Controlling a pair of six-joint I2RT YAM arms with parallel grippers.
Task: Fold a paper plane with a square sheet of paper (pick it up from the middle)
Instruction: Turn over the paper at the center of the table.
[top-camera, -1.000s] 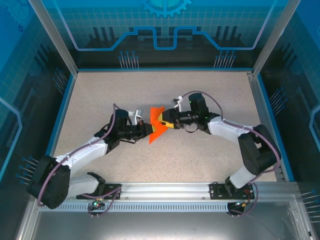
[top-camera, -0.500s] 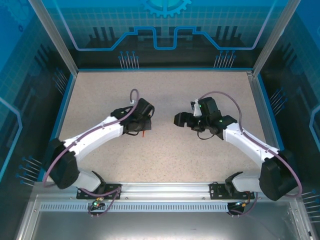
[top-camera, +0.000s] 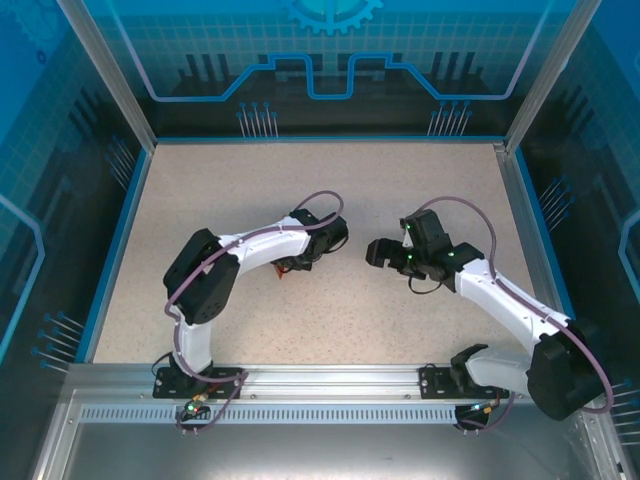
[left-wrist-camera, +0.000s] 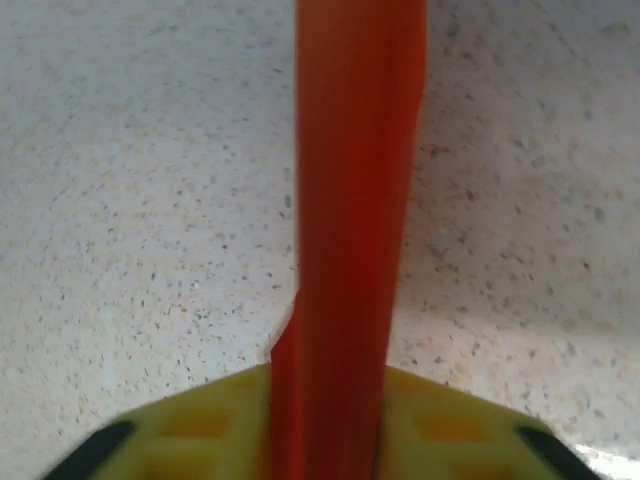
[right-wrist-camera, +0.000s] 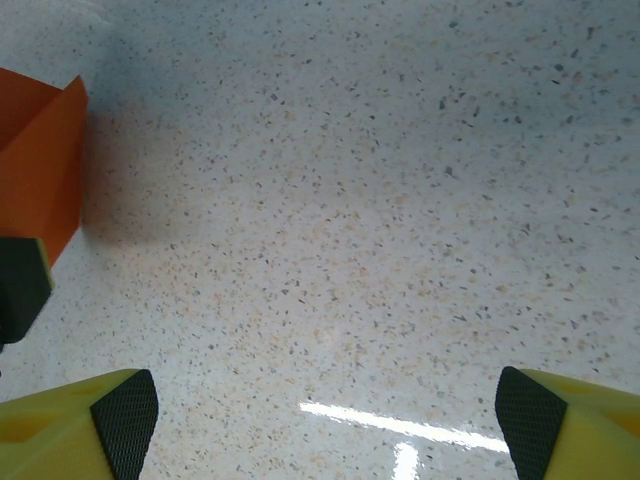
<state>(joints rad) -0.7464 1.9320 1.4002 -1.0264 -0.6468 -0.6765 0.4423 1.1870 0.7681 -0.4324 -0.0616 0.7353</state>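
Top: paper (top-camera: 284, 271) peeks from under left gripper (top-camera: 292, 264); right gripper (top-camera: 372, 252) at its 3 o'clock, apart.
Left wrist: folded paper (left-wrist-camera: 350, 250) runs 6 to 12 between narrow jaws; clamped or not, cannot tell.
Right wrist: jaws wide, empty; paper (right-wrist-camera: 40, 170) at 10 o'clock.
Likely light, limp, easily crushed; pinch along stiffer centre fold.

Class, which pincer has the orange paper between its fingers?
The left pincer: the orange paper stands between its yellow fingers; the right pincer is open over speckled table.
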